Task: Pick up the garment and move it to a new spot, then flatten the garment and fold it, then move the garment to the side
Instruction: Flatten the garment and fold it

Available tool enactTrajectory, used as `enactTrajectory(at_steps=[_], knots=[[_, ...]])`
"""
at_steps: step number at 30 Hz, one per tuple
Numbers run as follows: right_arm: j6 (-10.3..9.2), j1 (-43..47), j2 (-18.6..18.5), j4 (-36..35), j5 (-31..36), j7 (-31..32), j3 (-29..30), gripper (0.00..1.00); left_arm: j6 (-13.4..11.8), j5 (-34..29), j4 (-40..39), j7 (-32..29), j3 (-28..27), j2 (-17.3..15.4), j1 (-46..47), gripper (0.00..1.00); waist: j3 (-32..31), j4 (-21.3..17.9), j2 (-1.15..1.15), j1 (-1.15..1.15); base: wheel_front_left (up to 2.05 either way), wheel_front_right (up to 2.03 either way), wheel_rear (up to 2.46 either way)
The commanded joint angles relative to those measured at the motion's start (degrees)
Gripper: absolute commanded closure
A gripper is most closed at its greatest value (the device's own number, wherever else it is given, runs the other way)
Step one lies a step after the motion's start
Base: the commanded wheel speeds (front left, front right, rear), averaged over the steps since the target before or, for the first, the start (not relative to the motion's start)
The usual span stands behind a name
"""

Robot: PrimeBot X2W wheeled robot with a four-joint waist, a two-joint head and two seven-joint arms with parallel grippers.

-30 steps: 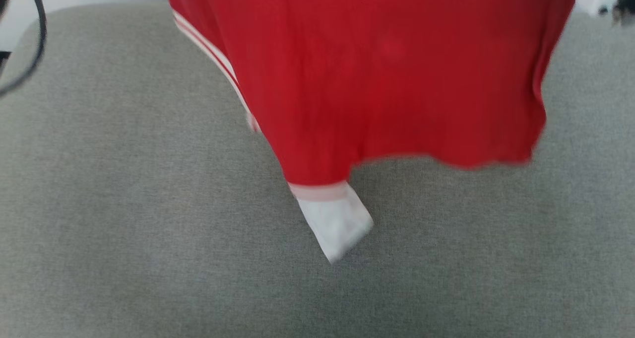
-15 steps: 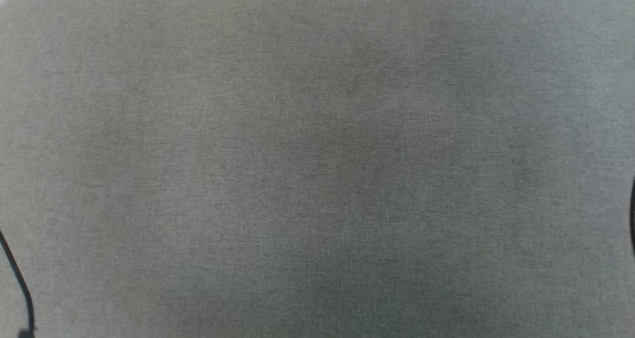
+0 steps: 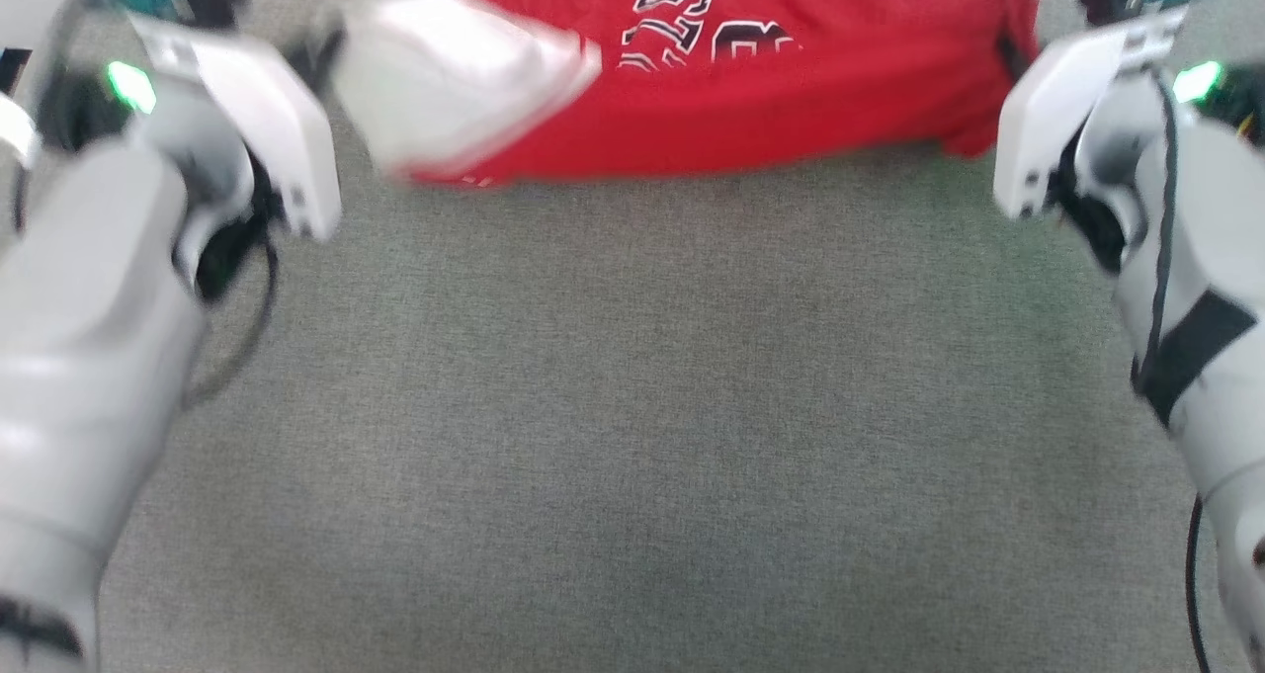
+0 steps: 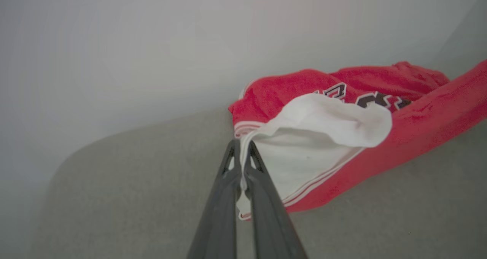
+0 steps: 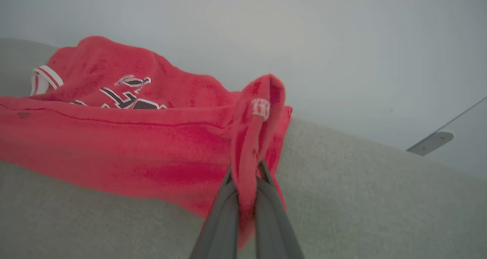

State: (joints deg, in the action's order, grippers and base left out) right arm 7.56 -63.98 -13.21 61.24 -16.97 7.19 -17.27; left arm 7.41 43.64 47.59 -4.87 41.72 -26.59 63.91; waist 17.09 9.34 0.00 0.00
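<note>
The garment [image 3: 771, 110], a red T-shirt with a black-and-white chest print, lies bunched in a band across the far part of the grey cushion [image 3: 632, 406]. Its white sleeve [image 3: 455, 70] points left. In the left wrist view my left gripper [image 4: 242, 158] is shut on the white sleeve [image 4: 315, 137]. Over in the right wrist view my right gripper [image 5: 245, 181] is shut on a fold of red fabric [image 5: 255, 110] at the garment's other end. The cloth spans from one gripper to the other. Both pale forearms, left [image 3: 89, 288] and right [image 3: 1176, 258], flank the cushion.
The grey cushion reaches toward me below the garment. A pale wall [image 4: 152, 42] rises behind its far rounded edge. A black cable [image 3: 247, 337] loops beside my left arm, and another [image 3: 1191, 574] runs along my right arm.
The head camera has shifted only a little. A second ago the garment hung in front of it above the cushion; now it lies stretched across the far side between both grippers.
</note>
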Motion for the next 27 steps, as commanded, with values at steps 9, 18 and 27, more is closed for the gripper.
enactTrajectory(at_steps=[9, 18, 27], knots=[[-0.14, 15.5, -6.7, -16.3, -15.1, 13.5, -11.1, 1.00, -2.9, 11.7, -14.8, -18.2, 2.5, -7.8, -19.2, 1.00, -0.9, -0.6, 0.00, 0.00, 0.00, 0.00, 0.00], [-0.14, 34.6, -20.0, -40.5, -22.6, 23.6, -12.7, 1.00, -18.4, 15.9, -44.7, -25.4, 3.5, -17.4, -39.4, 1.00, -2.0, -0.6, 0.00, 0.00, 0.00, 0.00, 0.00], [-0.13, 51.8, -26.3, -55.8, -25.1, 32.4, -5.9, 1.00, -30.6, 20.3, -63.1, -29.9, 4.1, -25.4, -53.1, 1.00, -2.5, -0.5, 0.00, 0.00, 0.00, 0.00, 0.00]])
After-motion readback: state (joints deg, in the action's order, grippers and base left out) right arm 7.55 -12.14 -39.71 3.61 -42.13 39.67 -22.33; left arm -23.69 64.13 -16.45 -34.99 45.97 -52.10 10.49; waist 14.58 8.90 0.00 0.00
